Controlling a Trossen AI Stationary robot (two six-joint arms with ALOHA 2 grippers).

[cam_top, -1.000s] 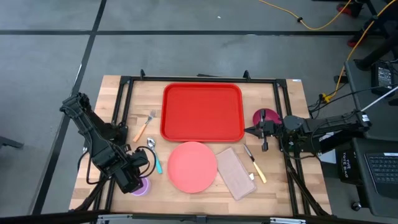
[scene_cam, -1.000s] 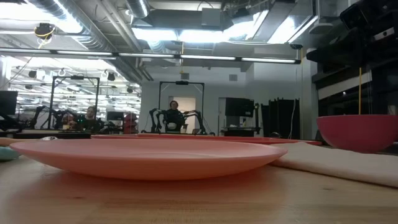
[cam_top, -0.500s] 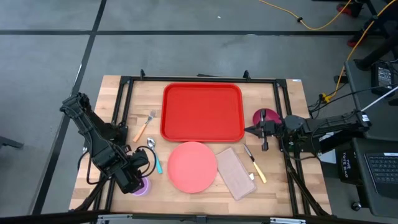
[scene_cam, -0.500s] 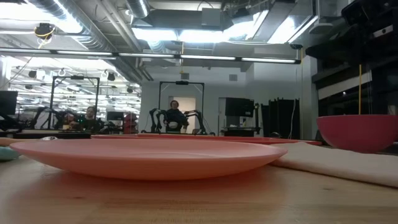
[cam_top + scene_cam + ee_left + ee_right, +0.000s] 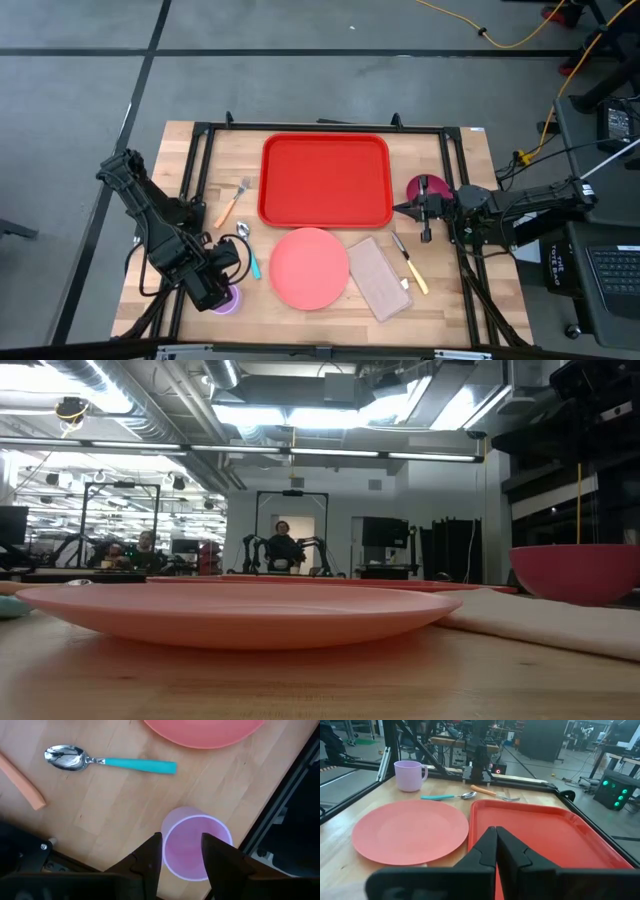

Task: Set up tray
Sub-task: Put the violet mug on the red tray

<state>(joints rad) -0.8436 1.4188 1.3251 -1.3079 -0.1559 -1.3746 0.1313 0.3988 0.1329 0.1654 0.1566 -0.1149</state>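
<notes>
While nothing yet sits on the tray, the left gripper (image 5: 181, 851) hangs over the lilac plastic mug (image 5: 196, 841) at the table's front-left corner, its two dark fingers (image 5: 150, 857) spread apart either side of the rim, not yet pinching — prob. lined up for a pick, since the mug stands upright w/ its mouth open to the wrist cam. Just beside it lie a steel spoon with a teal handle (image 5: 109, 761) and, further toward the left edge, a fork with an orange handle (image 5: 231, 201), both laid flat within that arm's reach.

The right gripper (image 5: 496, 845) hovers near the right edge, fingers pressed together and holding nothing, pointing across the table; it looks parked, waiting. Behind it sits a magenta round bowl (image 5: 424, 189); near the front-right lie a knife with a yellow handle (image 5: 410, 263) and a folded beige cloth napkin (image 5: 378, 277).

The large flat red plastic tray (image 5: 325, 180) rests bare at the rear centre of the wooden table (image 5: 448, 312), w/ the round pink plastic plate (image 5: 309, 267) just in front of it, touching its rim.
</notes>
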